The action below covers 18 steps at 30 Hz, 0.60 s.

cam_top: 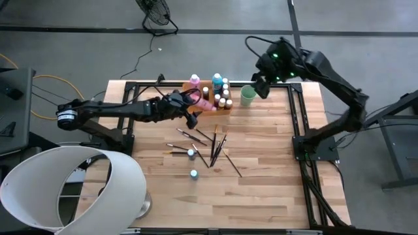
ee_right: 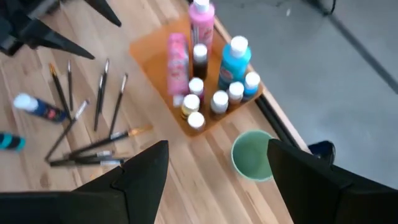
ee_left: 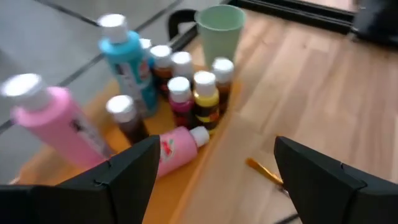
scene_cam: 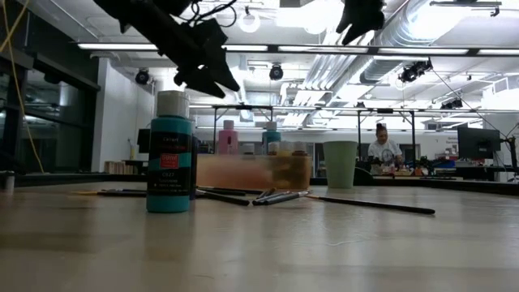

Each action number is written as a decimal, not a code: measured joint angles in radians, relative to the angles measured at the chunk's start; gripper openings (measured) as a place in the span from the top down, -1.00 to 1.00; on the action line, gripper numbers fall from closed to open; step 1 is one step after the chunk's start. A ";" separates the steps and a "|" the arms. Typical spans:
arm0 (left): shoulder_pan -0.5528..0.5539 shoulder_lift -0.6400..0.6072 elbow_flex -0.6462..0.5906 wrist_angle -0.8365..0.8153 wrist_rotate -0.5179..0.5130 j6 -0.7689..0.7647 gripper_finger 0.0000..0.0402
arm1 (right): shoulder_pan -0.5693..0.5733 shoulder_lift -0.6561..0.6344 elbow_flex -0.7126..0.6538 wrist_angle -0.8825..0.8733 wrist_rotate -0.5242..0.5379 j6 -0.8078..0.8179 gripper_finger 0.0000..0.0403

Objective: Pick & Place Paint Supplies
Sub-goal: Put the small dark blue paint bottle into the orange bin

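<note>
Several small white-capped paint bottles stand in the orange tray. A pink bottle lies on its side in it, and a taller pink bottle and a teal one stand upright. A teal bottle stands on the table, with another bottle beside the scattered dark-handled brushes. My left gripper hovers open in front of the tray's near left corner, short of the lying pink bottle. My right gripper is open, high above the green cup.
The light green cup stands right of the tray near the table's far edge. A black frame runs along the table's far and right sides. A white lampshade-like object sits at the near left corner. Bare wood lies right of the brushes.
</note>
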State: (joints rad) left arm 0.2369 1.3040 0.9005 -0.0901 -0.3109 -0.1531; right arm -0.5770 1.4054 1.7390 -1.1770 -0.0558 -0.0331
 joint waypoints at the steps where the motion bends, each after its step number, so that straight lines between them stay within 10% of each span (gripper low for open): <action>1: -0.002 -0.002 0.000 -0.007 -0.021 -0.004 -0.53 | 0.000 -0.035 -0.050 0.044 0.001 0.012 -0.33; 13: -0.002 0.000 -0.001 -0.041 -0.053 -0.020 -0.53 | 0.065 -0.251 -0.424 0.191 -0.022 0.135 -0.33; 18: -0.002 0.000 -0.001 -0.111 0.099 -0.043 -0.53 | 0.087 -0.271 -0.437 0.191 -0.022 0.138 -0.33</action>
State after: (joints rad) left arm 0.2349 1.3041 0.8993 -0.2013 -0.2116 -0.1958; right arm -0.4899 1.1347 1.3018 -0.9863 -0.0780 0.1044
